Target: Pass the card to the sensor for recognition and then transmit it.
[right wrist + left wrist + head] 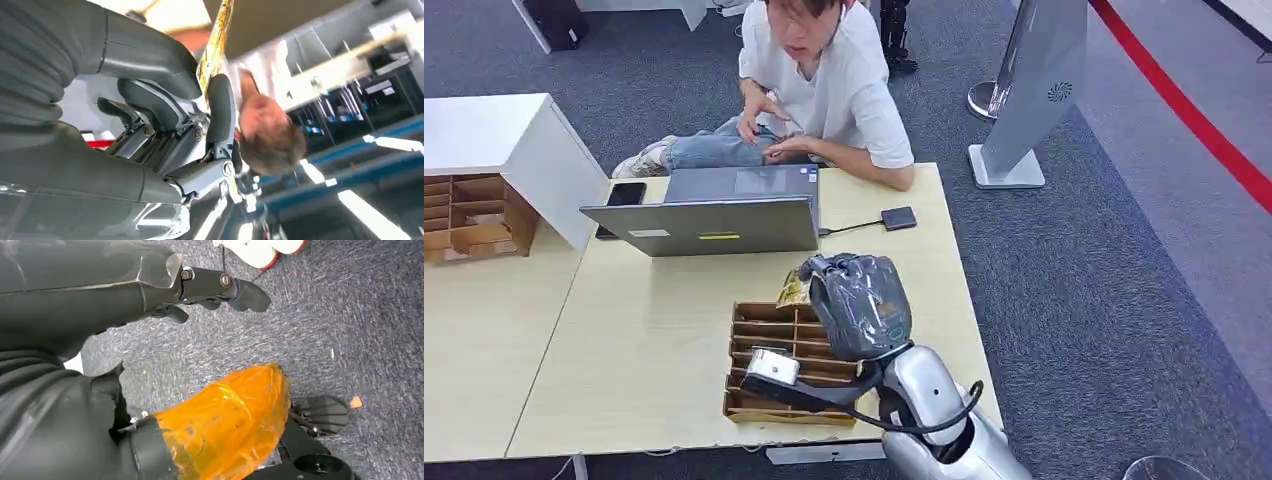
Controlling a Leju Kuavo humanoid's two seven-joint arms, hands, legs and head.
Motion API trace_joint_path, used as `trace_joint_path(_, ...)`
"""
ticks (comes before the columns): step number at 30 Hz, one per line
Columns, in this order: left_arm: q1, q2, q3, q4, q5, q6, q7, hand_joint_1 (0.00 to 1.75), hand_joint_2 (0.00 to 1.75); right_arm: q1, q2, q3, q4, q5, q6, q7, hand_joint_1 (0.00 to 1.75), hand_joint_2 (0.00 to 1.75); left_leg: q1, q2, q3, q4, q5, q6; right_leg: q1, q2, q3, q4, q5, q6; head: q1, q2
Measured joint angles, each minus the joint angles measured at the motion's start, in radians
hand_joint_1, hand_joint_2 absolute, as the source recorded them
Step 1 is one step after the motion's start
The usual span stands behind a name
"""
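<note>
floor: grey-blue carpet [1074, 300] with a red barrier belt above it
furniture: pale wooden table [624, 370]; white cabinet [494, 135]

even bright indoor light, soft shadows; right wrist view blurred with glaring ceiling strips.

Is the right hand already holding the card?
Yes: in the right wrist view the right hand pinches the yellow card edge-on between its thumb and fingers.
</note>
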Motion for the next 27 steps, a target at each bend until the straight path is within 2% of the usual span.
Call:
trace_joint_path(11,0.002,0.000,-0.011,0.000,-0.013,0.002,-0.005,0.00,0.00,-0.014,-0.003,-0.019,-0.069,-0.017,-0.013,-0.014,1.75,1.75,0.000,0.000,0.000,0.000,0.000,0.000,0.000,0.000,0.000,0.000,0.000,0.000,0.000,0.000)
trace_joint_path(27,-0.015,-0.002,-0.075,0.000,-0.053,-0.018,0.035,0.00,0.00,-0.153,0.007,-0.092,0.071,0.018,0.084,0.079,1.75,1.75,0.000,0.000,0.000,0.000,0.001,0.000,0.000,0.000,0.000,0.000,0.001,0.000,0.000,0.000)
